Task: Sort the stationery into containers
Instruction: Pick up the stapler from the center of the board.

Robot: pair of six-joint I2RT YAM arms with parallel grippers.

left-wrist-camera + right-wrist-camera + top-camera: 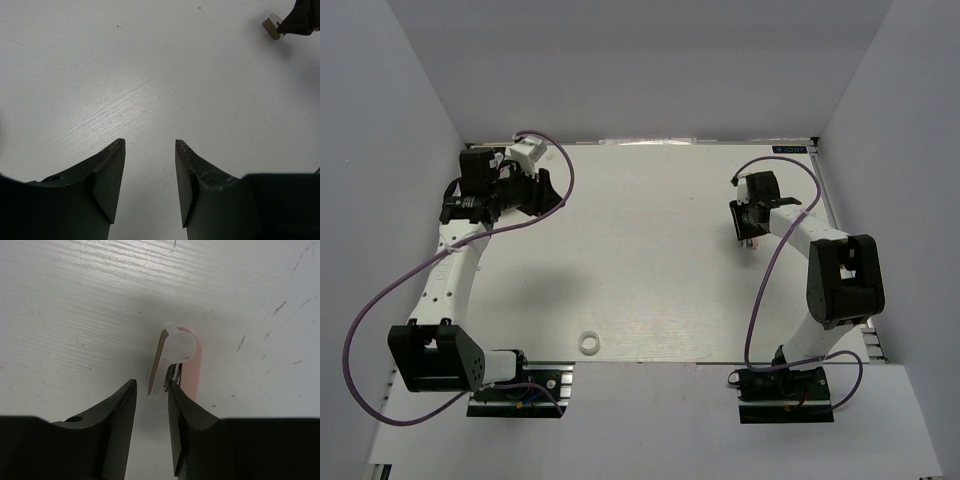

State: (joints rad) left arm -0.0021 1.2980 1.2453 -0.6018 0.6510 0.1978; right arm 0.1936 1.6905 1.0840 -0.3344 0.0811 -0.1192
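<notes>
tape ring [588, 343]: white | cables [571, 172]: purple | table [650, 260]: white

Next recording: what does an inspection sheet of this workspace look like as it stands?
Surface: white table, fine scuffs visible in the right wrist view.
Job's things: white tape ring near the front edge; small white-and-pink item, perhaps a stapler, lying at the right tool. Container: nothing seen.
Clutter: nothing seen.
Grippers: left tool open over bare table; right tool open, one finger over the item's near end.
Cables: purple cables loop from both arms.
Surroundings: plain white walls on three sides.
</notes>
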